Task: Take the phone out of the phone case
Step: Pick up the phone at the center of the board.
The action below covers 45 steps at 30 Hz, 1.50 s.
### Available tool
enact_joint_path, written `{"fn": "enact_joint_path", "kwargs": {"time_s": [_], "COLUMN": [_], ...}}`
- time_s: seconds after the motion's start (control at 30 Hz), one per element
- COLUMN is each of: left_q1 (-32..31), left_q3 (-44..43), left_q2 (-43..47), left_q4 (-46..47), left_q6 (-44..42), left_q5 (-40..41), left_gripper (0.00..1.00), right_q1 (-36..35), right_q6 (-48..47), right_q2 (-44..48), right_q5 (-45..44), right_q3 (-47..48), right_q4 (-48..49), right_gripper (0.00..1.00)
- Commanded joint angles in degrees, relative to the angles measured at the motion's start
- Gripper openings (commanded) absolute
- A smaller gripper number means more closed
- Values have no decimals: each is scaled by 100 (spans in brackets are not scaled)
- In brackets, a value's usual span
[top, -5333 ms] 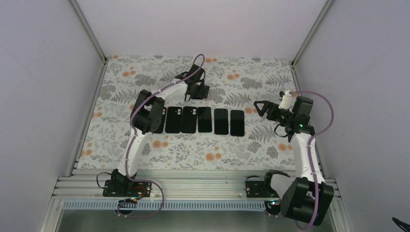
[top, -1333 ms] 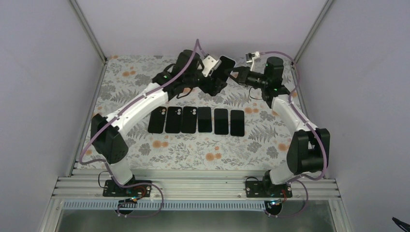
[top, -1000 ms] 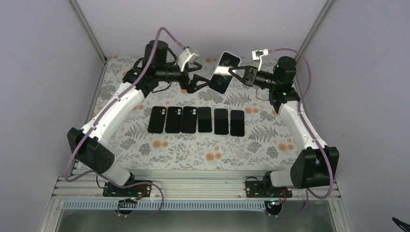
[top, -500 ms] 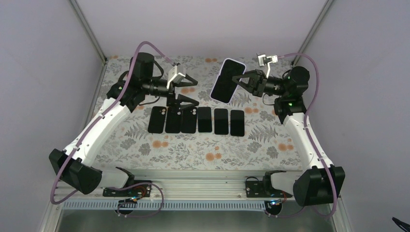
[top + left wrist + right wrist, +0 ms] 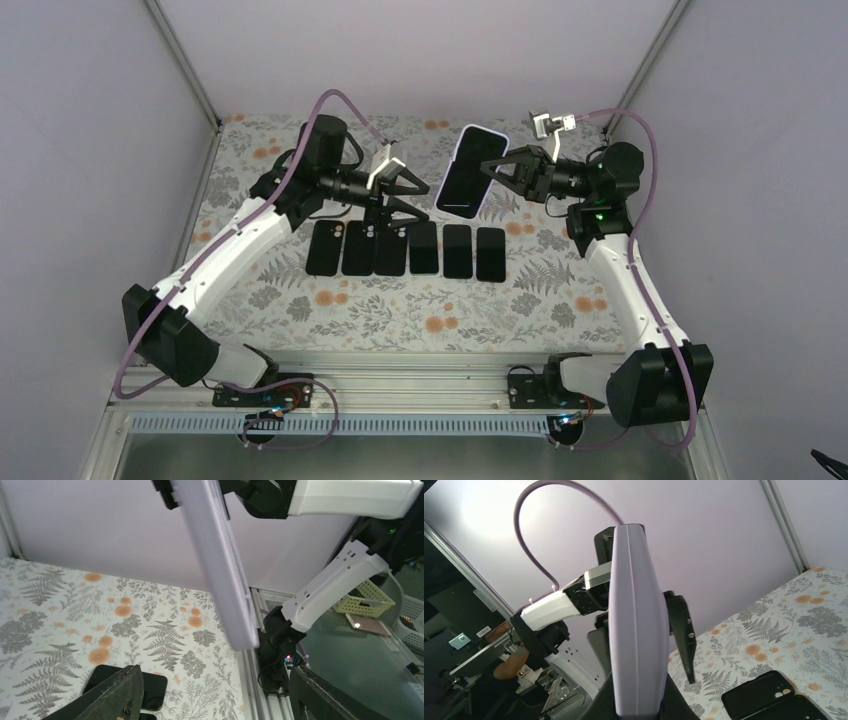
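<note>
Nearest me runs the ribbed aluminium rail (image 5: 400, 385). Beyond it, on the grey-and-orange fern-print table cover (image 5: 400, 310), lies a row of six flat black slabs (image 5: 408, 249), side by side; whether they are phones or empty cases I cannot tell. Above and behind that row the right gripper (image 5: 488, 168) pinches the dark-screened phone in its pale lilac case (image 5: 467, 172), holding it tilted in mid-air, clear of the cover. The left gripper (image 5: 420, 203) faces it from just beside, its fingers (image 5: 112, 695) spread with nothing between them. The worry, to my eye, is that the phone hangs by a narrow pinch, so a pull or pry on the case from the left could twist it loose and drop it onto the black row. The left fingers might also clamp phone and case together, freeing nothing. Behind everything, plain pale lilac walls (image 5: 420, 50) meet at grey metal corner posts (image 5: 185, 65)
</note>
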<state>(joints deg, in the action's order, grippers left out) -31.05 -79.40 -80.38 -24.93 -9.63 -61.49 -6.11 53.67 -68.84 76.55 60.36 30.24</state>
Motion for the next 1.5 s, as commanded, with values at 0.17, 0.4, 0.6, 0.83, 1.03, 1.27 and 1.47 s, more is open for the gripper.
{"fn": "enact_joint_path", "kwargs": {"time_s": [0.17,0.4,0.6,0.83,1.03,1.27,1.47], "left_q1": [-103,-121,-125,-121,-103,-103,-86], "left_q3": [-187,-119,-274,-245,-138,-51,-15], "left_q2": [-239,-202,-392,-476,-425,-362,-330], "left_q4": [303,375,458,433,377,316,313], "left_q6": [55,93,317,258,81,-149,-244], "left_q5": [-53,-407,-260,-47,115,164,270], "left_gripper": [62,62,55,39,33,28,24], "right_q1": [-112,-146,-180,-189,-190,-194,-198], "right_q6": [33,-73,-216,-241,690,1249,1722], "right_q2": [108,64,55,55,-38,-116,-148], "right_q5": [78,61,65,106,176,240,298], "right_q3": [80,124,149,205,63,10,-110], "right_q4": [323,225,87,54,1067,1401,1728], "right_gripper": [4,4,4,4,4,4,4]}}
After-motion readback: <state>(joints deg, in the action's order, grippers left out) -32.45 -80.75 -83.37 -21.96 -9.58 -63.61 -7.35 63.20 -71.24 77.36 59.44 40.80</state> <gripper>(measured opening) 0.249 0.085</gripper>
